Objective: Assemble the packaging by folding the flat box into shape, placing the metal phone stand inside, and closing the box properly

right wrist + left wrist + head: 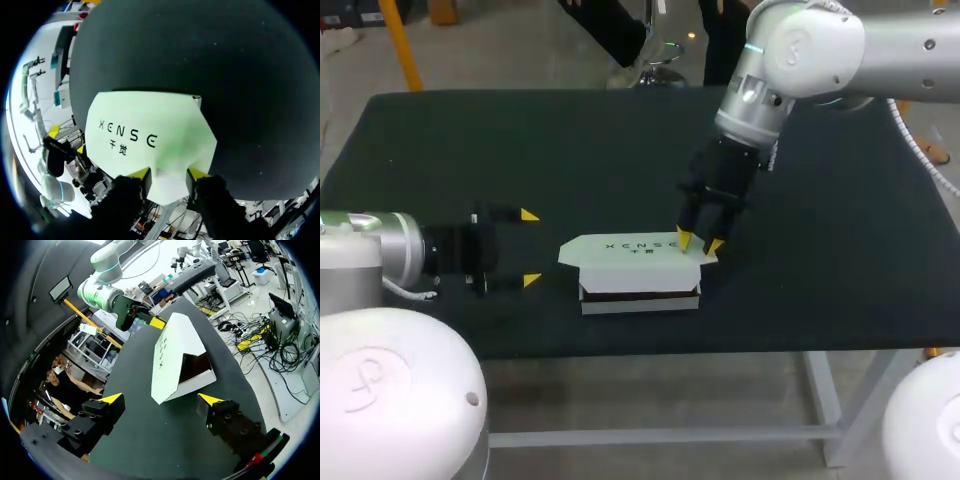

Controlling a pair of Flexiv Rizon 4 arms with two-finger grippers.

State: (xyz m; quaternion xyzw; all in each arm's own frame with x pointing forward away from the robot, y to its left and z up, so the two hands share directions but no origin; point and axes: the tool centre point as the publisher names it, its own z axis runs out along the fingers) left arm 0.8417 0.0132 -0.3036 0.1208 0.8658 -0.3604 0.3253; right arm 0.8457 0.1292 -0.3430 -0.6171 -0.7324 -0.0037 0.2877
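Matte black cloth covers the table (520, 140), a flat, dull surface that runs to the left and right edges of the head view. Just toward 6 o'clock from its centre lies the box (630, 262): white card, low and oblong, its long side across the view. Its smooth lid bears dark print and overhangs the body, and each short end of the lid is cut to a blunt angled point. Under the lid's front edge a dark strip of gap shows above the pale front wall — the lid is not fully seated.

At the box's 3 o'clock end stands the right gripper (699, 242), hung from a bulky silver-white arm (800, 50) that enters from 1 o'clock. Its black fingers point steeply down, held a little apart, and the yellow tips rest on the lid's top face with nothing clasped between them. From the right wrist, white card fills the narrow space between the two tips.

Out at 9 o'clock from the box, apart from it, the left gripper (530, 248) hangs above the cloth. Its fingers are spread wide and empty, pointed at a downward slant toward the box's near end. From the left wrist, that end of the box (172, 352) is open — a dark hollow under the sloping white lid, just ahead of the parted tips.
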